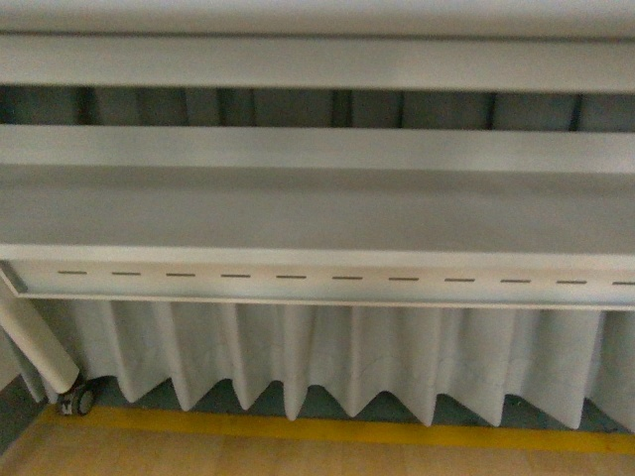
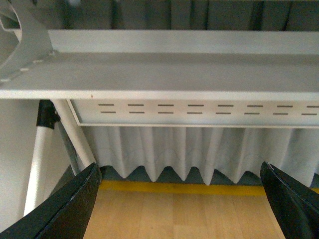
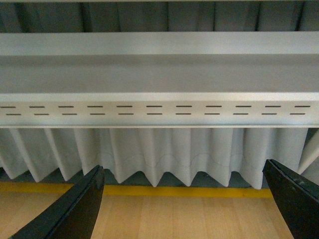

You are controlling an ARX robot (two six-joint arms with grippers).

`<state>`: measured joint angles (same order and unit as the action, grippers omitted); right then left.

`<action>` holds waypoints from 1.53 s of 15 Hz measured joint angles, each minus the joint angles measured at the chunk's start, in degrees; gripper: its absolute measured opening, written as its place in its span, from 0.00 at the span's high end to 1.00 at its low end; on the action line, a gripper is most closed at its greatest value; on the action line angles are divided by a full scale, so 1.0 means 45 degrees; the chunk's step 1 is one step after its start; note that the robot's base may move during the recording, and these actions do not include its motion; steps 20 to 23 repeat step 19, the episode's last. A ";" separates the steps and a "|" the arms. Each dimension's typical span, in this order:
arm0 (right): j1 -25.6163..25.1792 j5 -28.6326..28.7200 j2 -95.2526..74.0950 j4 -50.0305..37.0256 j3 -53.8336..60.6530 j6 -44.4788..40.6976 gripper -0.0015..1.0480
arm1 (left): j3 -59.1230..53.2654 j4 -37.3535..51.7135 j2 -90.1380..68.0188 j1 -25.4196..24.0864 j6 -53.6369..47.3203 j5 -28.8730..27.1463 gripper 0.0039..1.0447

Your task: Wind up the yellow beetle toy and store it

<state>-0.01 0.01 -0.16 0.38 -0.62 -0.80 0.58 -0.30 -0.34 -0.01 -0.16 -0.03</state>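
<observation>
The yellow beetle toy is out of view in all three views. My left gripper [image 2: 182, 199] is open, its two black fingers [image 2: 70, 204] spread wide with only wooden tabletop between them. My right gripper [image 3: 184, 201] is open too, with black fingers [image 3: 75, 206] far apart and nothing held. Neither arm shows in the front view.
A wooden surface [image 1: 298, 458] ends at a yellow strip [image 1: 327, 428]. Behind it hangs a pleated white curtain [image 1: 327, 357] under grey metal shelf rails [image 1: 317, 283]. A white slanted leg [image 1: 35, 342] with a caster wheel [image 1: 77, 399] stands at the left.
</observation>
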 joint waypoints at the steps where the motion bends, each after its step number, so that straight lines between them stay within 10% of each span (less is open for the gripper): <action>1: 0.0000 0.0010 0.0000 0.0019 0.0000 0.0010 0.06 | 0.0000 -0.0029 0.0005 0.0000 0.0000 0.0010 0.06; 23: 0.0000 -0.0010 0.0000 -0.0024 0.0000 0.0005 0.06 | 0.0000 0.0010 0.0000 0.0000 0.0000 0.0000 0.06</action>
